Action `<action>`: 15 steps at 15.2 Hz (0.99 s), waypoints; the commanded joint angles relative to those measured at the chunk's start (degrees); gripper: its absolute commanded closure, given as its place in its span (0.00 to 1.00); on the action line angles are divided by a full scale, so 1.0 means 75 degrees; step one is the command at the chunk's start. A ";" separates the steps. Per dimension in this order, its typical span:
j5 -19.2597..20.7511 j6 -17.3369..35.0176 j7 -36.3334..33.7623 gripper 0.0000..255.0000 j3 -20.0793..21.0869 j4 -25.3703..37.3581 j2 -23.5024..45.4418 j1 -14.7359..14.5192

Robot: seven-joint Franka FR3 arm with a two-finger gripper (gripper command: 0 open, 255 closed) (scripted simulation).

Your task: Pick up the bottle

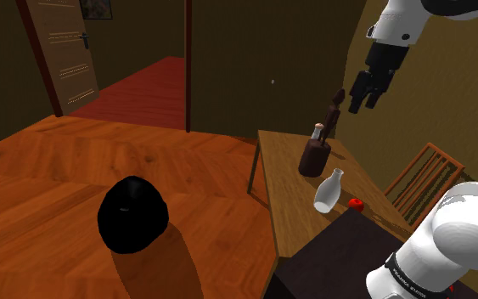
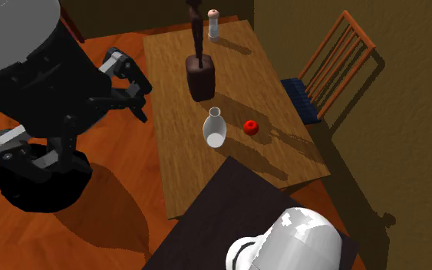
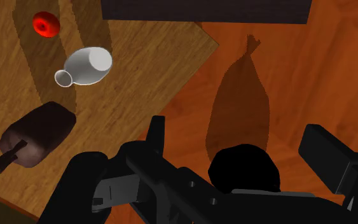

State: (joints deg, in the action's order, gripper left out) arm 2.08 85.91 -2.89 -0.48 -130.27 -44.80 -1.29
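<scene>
Legend: my gripper (image 3: 234,127), fingers apart and empty, hangs high beside the table (image 1: 292,187). The bottle (image 1: 329,191) stands upright there, between holder (image 1: 314,159) and red ball (image 1: 355,204). Risk: a skewed descent tips it or clips the holder.

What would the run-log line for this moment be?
bottle: upright on table, untouched | gripper: open, empty, high, apart from it | phase: pre-grasp

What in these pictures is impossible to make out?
- Shaker: shoulder view, mostly behind the brown block.
- Black round thing: second exterior view, top covered by the arm; nothing tells what it is.
- Small red thing beside the bottle: too small to identify.
</scene>
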 commanded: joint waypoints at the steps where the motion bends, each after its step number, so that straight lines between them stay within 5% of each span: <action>1: 0.0000 0.0000 0.0000 0.00 0.0000 0.0000 0.0000 0.0000; 15: 0.1190 0.3084 0.1676 0.00 -0.1845 -0.2282 0.0527 0.0632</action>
State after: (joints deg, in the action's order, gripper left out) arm 10.50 107.39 9.00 -13.52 -146.38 -41.24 3.16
